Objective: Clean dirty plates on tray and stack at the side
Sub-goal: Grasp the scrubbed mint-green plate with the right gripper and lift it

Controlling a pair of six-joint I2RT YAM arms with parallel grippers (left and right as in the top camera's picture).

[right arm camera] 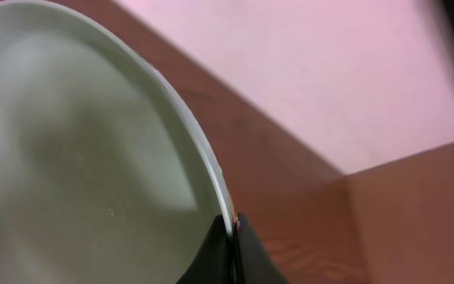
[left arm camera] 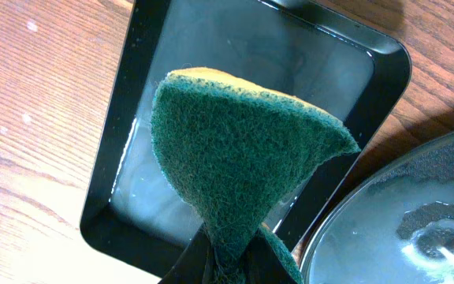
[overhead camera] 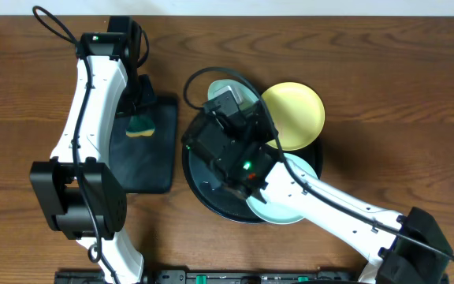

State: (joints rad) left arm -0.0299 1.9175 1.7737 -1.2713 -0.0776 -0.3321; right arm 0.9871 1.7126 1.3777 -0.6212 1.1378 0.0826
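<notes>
My right gripper (right arm camera: 233, 227) is shut on the rim of a pale mint plate (right arm camera: 77, 166) and holds it tilted up over the far side of the round black tray (overhead camera: 199, 185). In the overhead view this plate (overhead camera: 224, 88) shows just past my right wrist. A pale yellow plate (overhead camera: 294, 114) lies on the tray's far right rim. A second mint plate (overhead camera: 284, 207) lies at the tray's near right, partly under my right arm. My left gripper (left arm camera: 239, 264) is shut on a green sponge (left arm camera: 243, 150) above the rectangular black tray (left arm camera: 369, 71).
The rectangular black tray (overhead camera: 144, 154) lies left of the round tray and holds a film of water. The round tray's wet rim (left arm camera: 385, 229) shows in the left wrist view at lower right. Bare wooden table (overhead camera: 400, 95) lies to the right.
</notes>
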